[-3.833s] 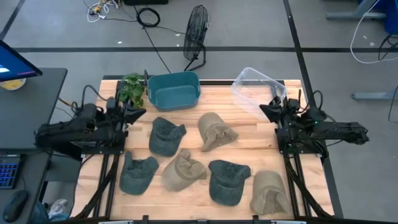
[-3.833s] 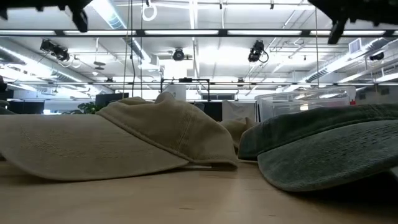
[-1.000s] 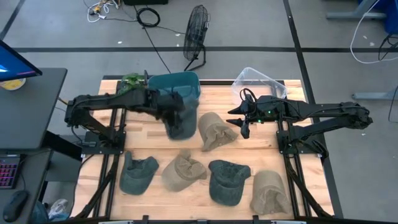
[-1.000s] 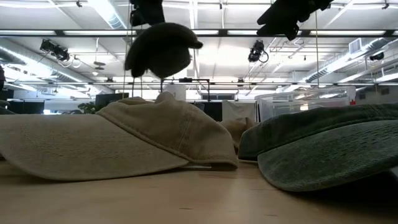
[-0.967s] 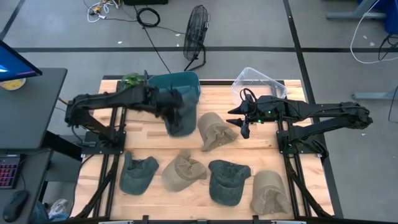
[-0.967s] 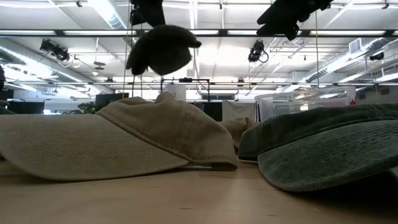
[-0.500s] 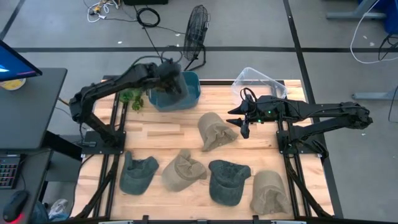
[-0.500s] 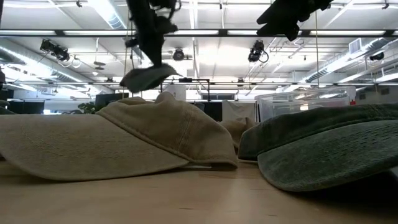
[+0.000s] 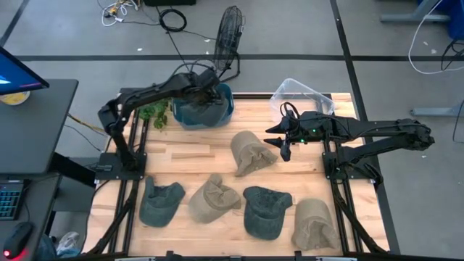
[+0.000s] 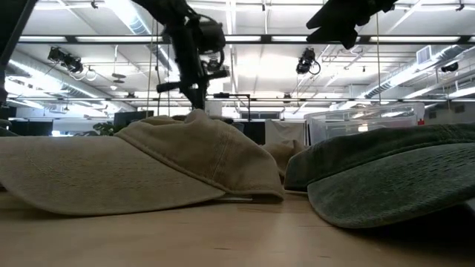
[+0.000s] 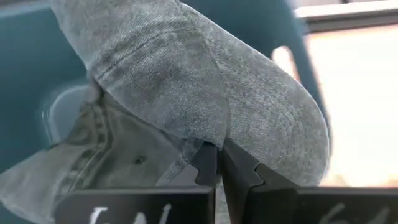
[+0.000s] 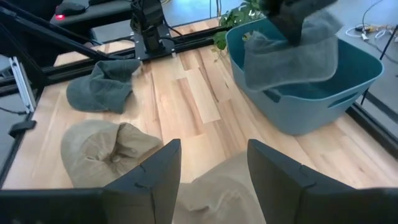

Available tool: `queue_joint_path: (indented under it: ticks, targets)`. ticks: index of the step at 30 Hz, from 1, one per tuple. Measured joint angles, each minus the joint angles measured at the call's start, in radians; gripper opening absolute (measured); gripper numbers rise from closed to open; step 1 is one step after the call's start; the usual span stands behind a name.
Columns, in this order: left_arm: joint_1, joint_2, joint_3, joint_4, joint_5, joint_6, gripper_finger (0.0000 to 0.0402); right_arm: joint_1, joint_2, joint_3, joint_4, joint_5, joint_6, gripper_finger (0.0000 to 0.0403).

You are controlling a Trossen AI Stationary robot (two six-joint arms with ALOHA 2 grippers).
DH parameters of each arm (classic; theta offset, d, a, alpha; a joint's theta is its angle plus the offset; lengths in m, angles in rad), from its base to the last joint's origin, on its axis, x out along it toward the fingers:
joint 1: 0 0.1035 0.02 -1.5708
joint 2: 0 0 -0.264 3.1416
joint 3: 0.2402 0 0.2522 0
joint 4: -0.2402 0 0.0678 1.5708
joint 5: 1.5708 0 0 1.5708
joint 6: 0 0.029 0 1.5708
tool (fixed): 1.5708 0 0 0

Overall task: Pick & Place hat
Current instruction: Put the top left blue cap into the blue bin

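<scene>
Left hand (image 9: 210,93) reaching over the teal bin (image 9: 225,109) at the far edge of the table (image 9: 188,156), fingers (image 11: 208,167) pressed together on a fold of the grey-green hat (image 11: 186,99). Hat hanging from that pinch inside the bin's rim, seen in the right wrist view as a grey cloth (image 12: 292,59) draped above the bin (image 12: 348,81); whether touching the bin's floor, cannot tell. Small green plant (image 9: 154,112) just beside the bin, on its left in the high view.

Right hand (image 9: 281,143) held in the air just right of a tan hat (image 9: 250,154) at the table's middle, fingers (image 12: 158,171) spread apart and holding nothing. Clear plastic box (image 9: 301,98) near the table's far right corner, behind that arm.

Spread along the near half of the table, five more hats: a dark one at the left (image 9: 159,203), a tan one beside it (image 9: 214,199), a dark one past the middle (image 9: 264,210), a tan one at the right (image 9: 315,223), plus the tan one by the right hand. Same low pair filling the level view: tan hat (image 10: 141,167) and dark hat (image 10: 393,174), left arm's dark links above them. Black fan (image 9: 228,32) standing on the floor beyond the table.
</scene>
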State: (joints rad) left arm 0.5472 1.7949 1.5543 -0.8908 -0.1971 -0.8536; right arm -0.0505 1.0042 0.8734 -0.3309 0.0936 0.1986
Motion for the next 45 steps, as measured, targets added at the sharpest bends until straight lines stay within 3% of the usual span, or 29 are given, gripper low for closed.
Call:
queue_joint_path:
  ticks: [7, 20, 28, 38, 45]
  targets:
    - [0.012, 0.069, 0.0, 0.01, -0.044, -0.079, 0.0016, 0.0, 0.0, 0.0, -0.001, -0.002, 0.029, 0.0187]
    - [0.035, 0.042, 0.047, 0.04, -0.055, -0.126, 0.0015, 0.0, 0.0, 0.0, -0.01, -0.006, 0.029, 0.0187]
    - [0.051, 0.049, 0.046, 0.065, -0.127, -0.13, 0.0012, 0.0, 0.0, 0.0, -0.023, -0.005, 0.029, 0.0187]
    - [0.052, 0.051, -0.06, 0.07, -0.072, -0.239, 0.0032, 0.0, 0.0, 0.0, -0.032, -0.005, 0.029, 0.0187]
    - [0.076, 0.051, -0.111, 0.072, -0.027, -0.197, 0.0071, 0.0, 0.0, 0.0, -0.032, -0.005, 0.029, 0.0187]
